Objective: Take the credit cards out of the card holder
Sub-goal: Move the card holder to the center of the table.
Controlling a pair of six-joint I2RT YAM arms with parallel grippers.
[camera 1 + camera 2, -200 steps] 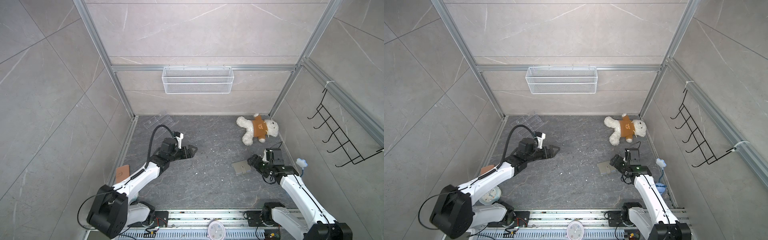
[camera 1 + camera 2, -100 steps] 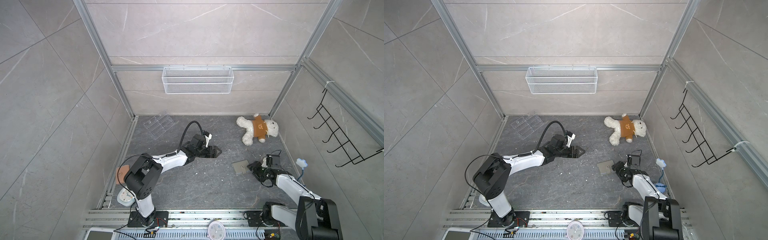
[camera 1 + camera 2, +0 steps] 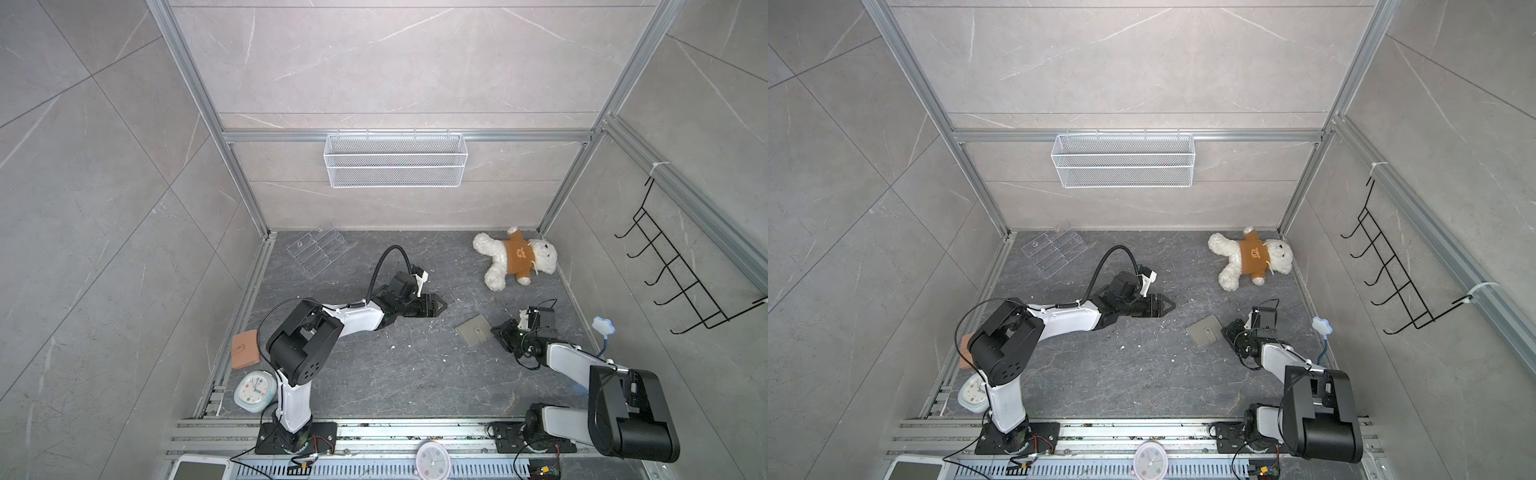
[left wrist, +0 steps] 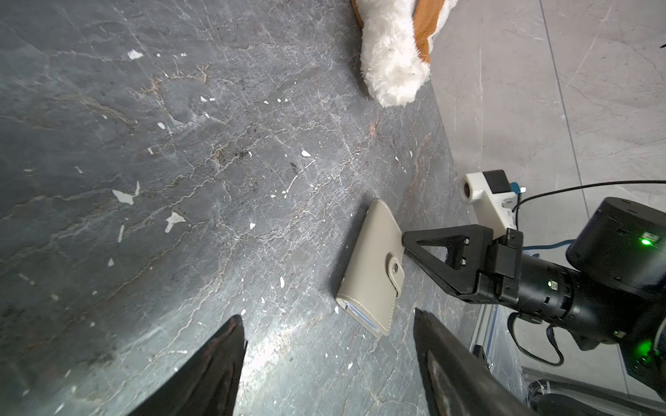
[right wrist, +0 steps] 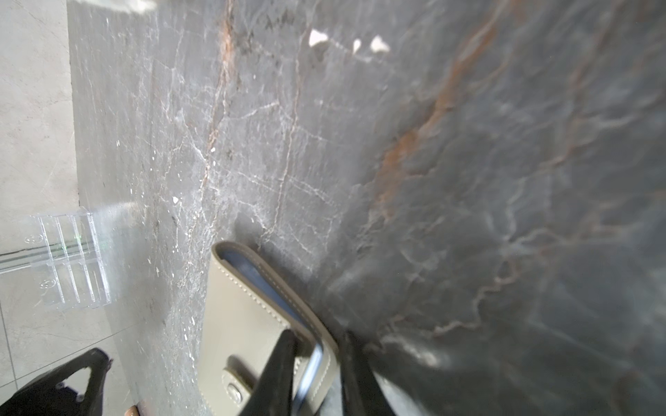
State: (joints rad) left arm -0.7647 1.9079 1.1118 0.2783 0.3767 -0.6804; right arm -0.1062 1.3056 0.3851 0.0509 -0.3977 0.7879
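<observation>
Grey card holder (image 3: 473,334) lies closed on the tabletop (image 3: 395,374); right claw (image 5: 317,336) pinches its edge; left claw (image 3: 441,308) gapes wide nearby.

Left end effector (image 4: 328,315) spread; right end effector (image 5: 318,335) pinching.

The card holder (image 4: 367,259) is grey-beige (pale stitching, blue lining) against a dark grey, white-veined tabletop (image 4: 216,180).
</observation>
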